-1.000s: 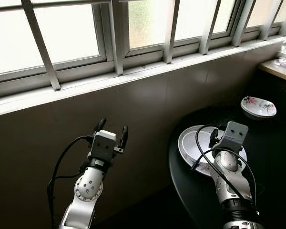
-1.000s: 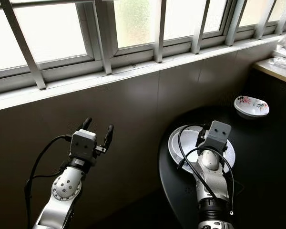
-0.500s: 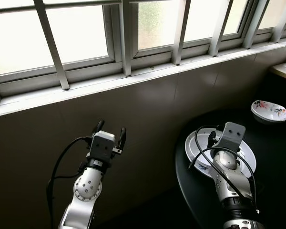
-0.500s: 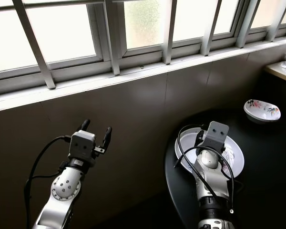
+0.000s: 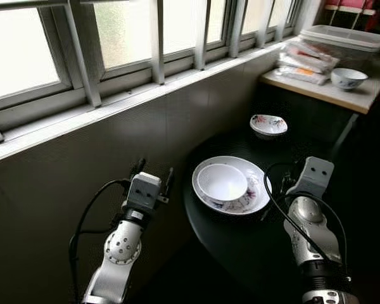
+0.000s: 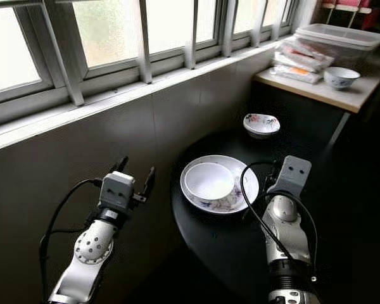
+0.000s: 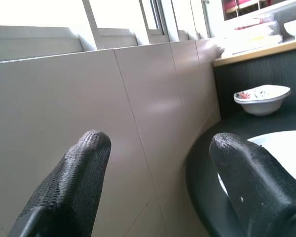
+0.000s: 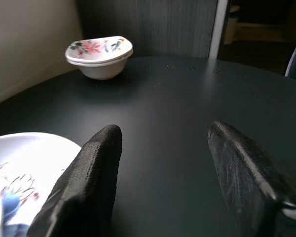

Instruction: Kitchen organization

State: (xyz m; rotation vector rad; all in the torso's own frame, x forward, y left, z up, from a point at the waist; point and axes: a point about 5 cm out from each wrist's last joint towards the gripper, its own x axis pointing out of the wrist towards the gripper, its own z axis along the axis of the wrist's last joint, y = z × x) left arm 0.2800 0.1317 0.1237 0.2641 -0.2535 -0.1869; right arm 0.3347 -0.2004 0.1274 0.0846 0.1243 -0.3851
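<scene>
Windows (image 5: 114, 38) with white bars run along the top of your head views, above a grey tiled wall (image 5: 82, 158). Below them to the right you have a round black table (image 5: 240, 234), and further back on the right a pale countertop (image 6: 316, 88) pushed against the wall.

On the table near its wall-side edge sits a large white plate (image 5: 247, 196) with a floral rim, and a plain white bowl (image 5: 222, 182) rests inside it, toward the plate's left half. Beyond the plate, closer to the countertop, you can see a stack of two small flowered bowls (image 5: 268, 125) standing apart on the black surface. On the countertop sit a clear lidded container (image 5: 348, 37), some wrapped packets (image 5: 304, 60) and a small patterned bowl (image 5: 349, 77).

Your left gripper (image 5: 153, 177) is raised in front of the wall, just left of the table edge, its fingers (image 7: 74, 182) spread wide with nothing between them. Your right gripper (image 8: 163, 163) hovers low over the table just right of the plate, aimed toward the flowered bowls; its fingers (image 8: 89, 182) are likewise parted and hold nothing.
</scene>
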